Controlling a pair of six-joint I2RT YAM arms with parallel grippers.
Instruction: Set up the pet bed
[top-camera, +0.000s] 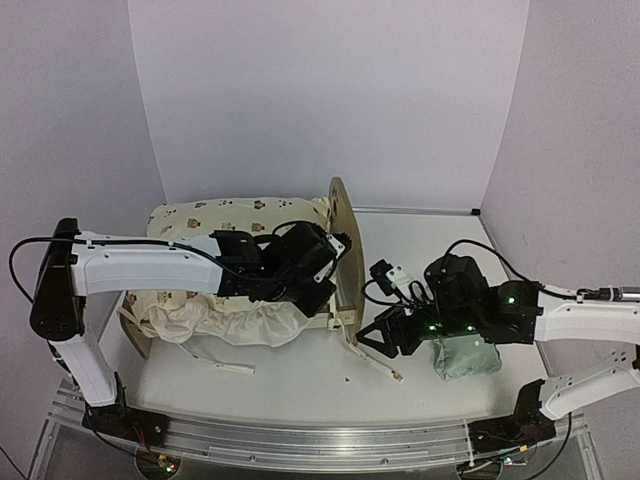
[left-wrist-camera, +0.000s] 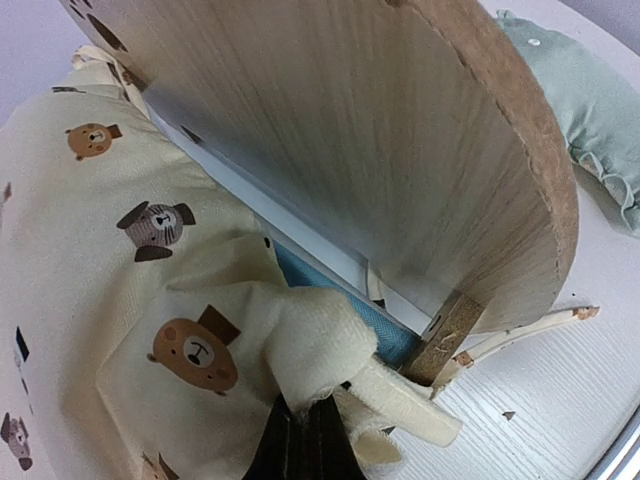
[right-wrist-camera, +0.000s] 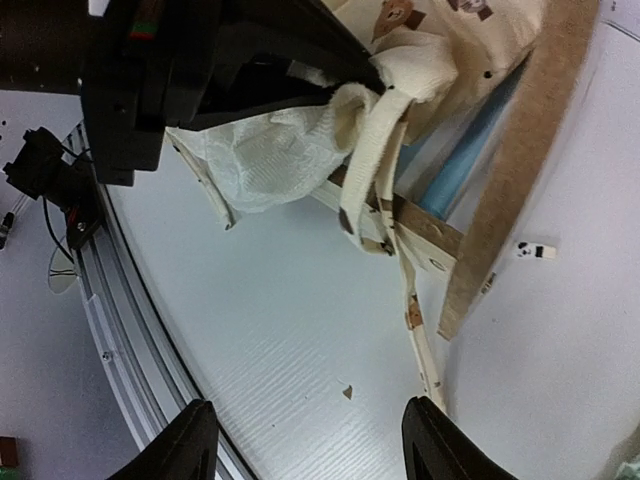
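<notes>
Nearest, the right arm (top-camera: 575, 320) hovers low over the desk (top-camera: 300, 390), jaws wide and empty, by the mint pillow (top-camera: 468, 358). Beyond, the left arm (top-camera: 150, 265) has its jaws pinched on a corner of the bear-print cushion (left-wrist-camera: 90, 250), apparently fitting it into the pet bed (top-camera: 340, 205): light wood, headboard upright, on the left half of the desk. Next, that corner needs seating inside the rail.

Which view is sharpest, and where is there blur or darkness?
Top external: even, soft light, pet bed fairly sharp. Left wrist: sharpest, bear-print cushion crisp, left gripper dark at the bottom edge. Right wrist: right gripper dark and blurred, left gripper underexposed, almost black.
</notes>
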